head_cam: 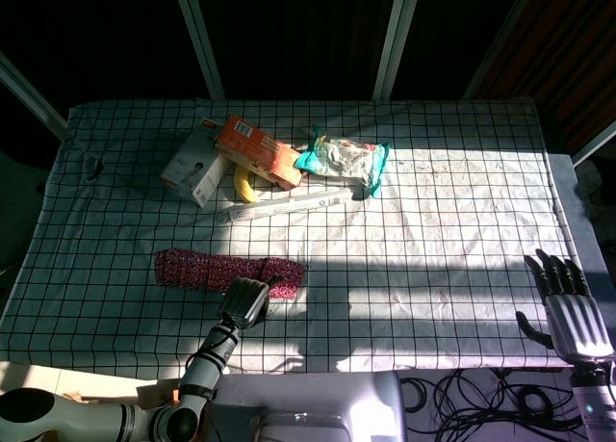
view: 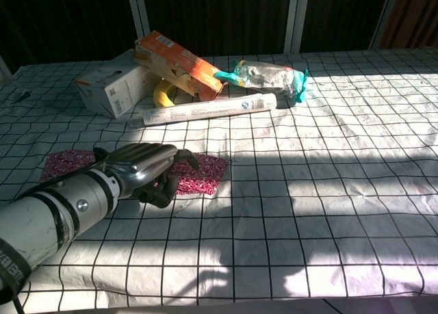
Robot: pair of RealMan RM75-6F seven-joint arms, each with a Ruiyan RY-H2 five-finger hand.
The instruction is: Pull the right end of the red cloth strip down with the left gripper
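Two robot hands show in the head view. The left robot hand (head_cam: 246,300) sits just below the right end of the red patterned knitted cloth strip (head_cam: 226,270), its fingers curled over the strip's lower right edge; whether they pinch the fabric or only rest on it cannot be told from above. The strip lies flat on the white tabletop with its black grid cloth (head_cam: 443,259), its long axis running left to right, so the end to be pulled is the one nearest this hand. The right robot hand (head_cam: 566,307) hangs well apart at the tabletop's right edge, fingers spread, holding nothing. Beyond the strip lies a pile: an orange cardboard box (head_cam: 256,150), a white carton (head_cam: 192,167), a yellow banana (head_cam: 246,185), a long white tube (head_cam: 296,202) and a crinkled teal-edged plastic packet (head_cam: 345,162).

From the chest view, the left robot hand's metallic grey back arches over the strip's right part, dark fingertips (view: 161,191) tucked down onto the fabric. The weave looks soft and thin, likely to slide easily over the gridded cloth. A pull toward the robot is not under way; the hand is still.
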